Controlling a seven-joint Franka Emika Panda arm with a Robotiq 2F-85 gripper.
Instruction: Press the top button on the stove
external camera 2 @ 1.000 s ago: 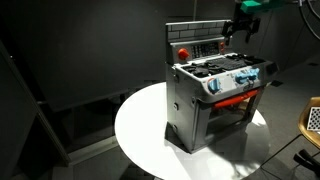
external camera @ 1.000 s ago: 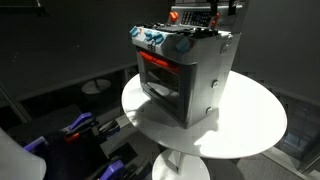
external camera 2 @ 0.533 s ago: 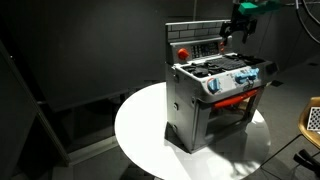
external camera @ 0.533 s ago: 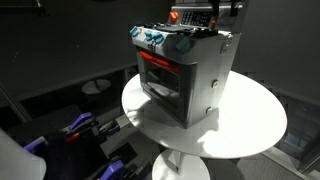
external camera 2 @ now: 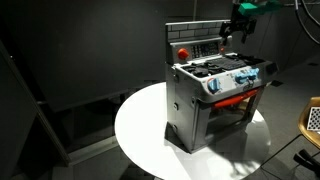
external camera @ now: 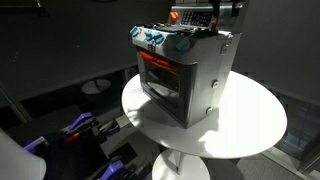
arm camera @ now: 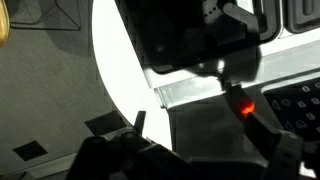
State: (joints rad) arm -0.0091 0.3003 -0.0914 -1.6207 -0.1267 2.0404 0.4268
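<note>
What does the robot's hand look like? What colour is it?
The gripper is mostly black and chunky, with a bright green part above it at the wrist. In the wrist view it shows only as dark, blurry shapes, so its fingers are hard to make out. No markings are readable.

No readable text, numbers or logos in the exterior views. The stove has a back panel with markings too small to make out there. Its knob row has nothing legible in either exterior view. Wrist view is clearer, with some digits to pick out on the stove's keypad.
</note>
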